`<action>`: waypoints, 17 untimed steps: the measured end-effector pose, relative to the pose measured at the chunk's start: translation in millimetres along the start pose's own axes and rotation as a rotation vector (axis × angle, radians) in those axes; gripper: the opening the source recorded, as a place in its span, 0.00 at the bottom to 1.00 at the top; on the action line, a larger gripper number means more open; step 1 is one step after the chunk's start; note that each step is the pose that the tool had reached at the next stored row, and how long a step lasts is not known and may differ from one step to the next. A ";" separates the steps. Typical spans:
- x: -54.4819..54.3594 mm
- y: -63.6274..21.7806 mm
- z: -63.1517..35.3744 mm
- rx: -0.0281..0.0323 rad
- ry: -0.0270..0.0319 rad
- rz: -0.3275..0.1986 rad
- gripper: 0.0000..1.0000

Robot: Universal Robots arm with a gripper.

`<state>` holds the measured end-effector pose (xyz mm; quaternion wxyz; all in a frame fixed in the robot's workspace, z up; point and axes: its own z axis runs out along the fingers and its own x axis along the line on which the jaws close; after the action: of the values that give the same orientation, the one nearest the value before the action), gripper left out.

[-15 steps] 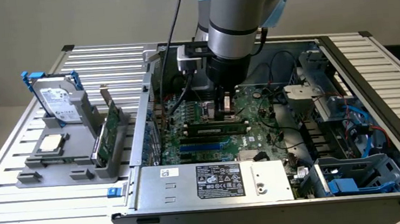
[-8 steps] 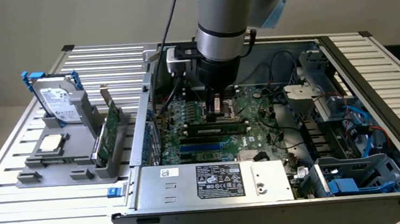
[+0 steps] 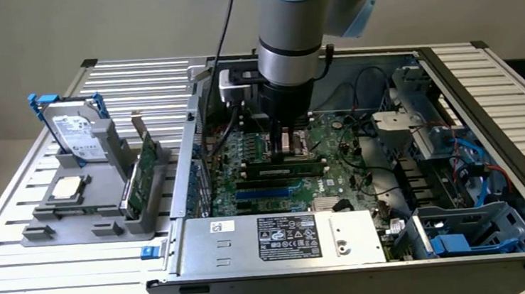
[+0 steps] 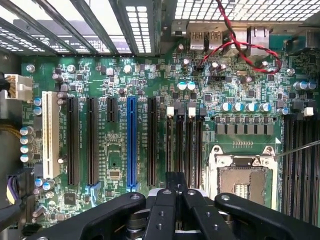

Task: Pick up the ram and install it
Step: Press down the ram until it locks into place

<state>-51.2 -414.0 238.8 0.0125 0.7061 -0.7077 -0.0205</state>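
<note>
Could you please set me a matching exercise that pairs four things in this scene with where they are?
Things:
1. drive
2. processor
3. gripper
4. power supply

Places:
A. inside the case, above the motherboard
B. lying flat on the grey holder
C. at the case's end nearest the exterior camera, bearing a label
D. standing upright in the grey holder

Pairs: 1-D, 2-B, 3-A, 4-C
</note>
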 end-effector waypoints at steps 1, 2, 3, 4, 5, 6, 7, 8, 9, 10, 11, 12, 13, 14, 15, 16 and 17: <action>0.0 -0.1 0.6 -0.0001 0.0001 -0.001 0.11; 0.0 -0.4 1.1 0.0000 0.0001 -0.002 0.11; 0.0 -1.0 1.5 -0.0001 0.0002 -0.002 0.11; 0.0 -2.0 1.6 -0.0001 0.0004 -0.003 0.11; 0.0 -3.1 1.7 -0.0001 0.0004 -0.003 0.11; 0.0 -4.4 1.8 -0.0001 0.0003 -0.003 0.11; 0.0 -5.4 1.9 -0.0001 0.0003 -0.003 0.11; 0.0 -5.7 2.3 0.0000 0.0001 -0.003 0.11; 0.0 -5.7 3.1 0.0001 -0.0002 -0.003 0.11; 0.0 -5.8 4.1 0.0000 0.0001 -0.003 0.11; 0.0 -5.8 5.4 0.0000 0.0001 -0.003 0.11; 0.0 -5.9 6.8 0.0000 0.0001 -0.003 0.11; 0.1 -6.0 8.0 -0.0001 0.0002 -0.003 0.11; 0.1 -6.1 9.2 -0.0001 0.0001 -0.003 0.11; 0.2 -6.1 10.0 -0.0003 0.0007 -0.003 0.11; 0.2 -6.1 10.8 -0.0005 0.0011 -0.003 0.11; 0.3 -6.1 11.6 -0.0007 0.0014 -0.003 0.11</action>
<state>-45.6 -414.2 226.9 0.0132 0.7073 -0.7065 -0.0203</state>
